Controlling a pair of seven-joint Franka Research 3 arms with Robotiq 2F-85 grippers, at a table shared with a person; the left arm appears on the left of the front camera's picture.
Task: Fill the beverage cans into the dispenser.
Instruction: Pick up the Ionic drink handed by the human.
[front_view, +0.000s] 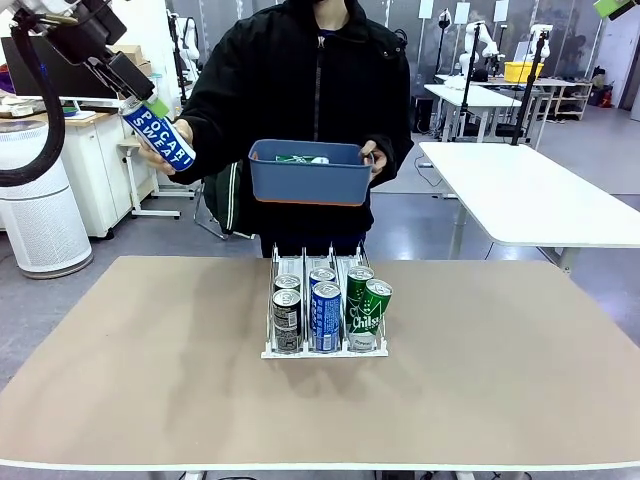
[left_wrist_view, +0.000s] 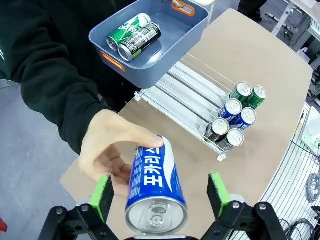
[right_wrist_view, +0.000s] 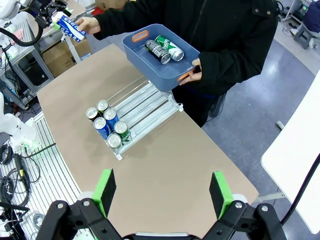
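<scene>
My left gripper stands spread either side of the blue can the person's hand holds up, well apart from the dispenser, so I should centre it and close squarely on its body.

Grey floor. White table right of the tan work table, more white tables behind, yellow crate on one. White cylindrical air purifier and white cabinet far left.

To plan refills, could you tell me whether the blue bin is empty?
Not empty: the blue bin holds a green can and a dark can, lying down.
</scene>
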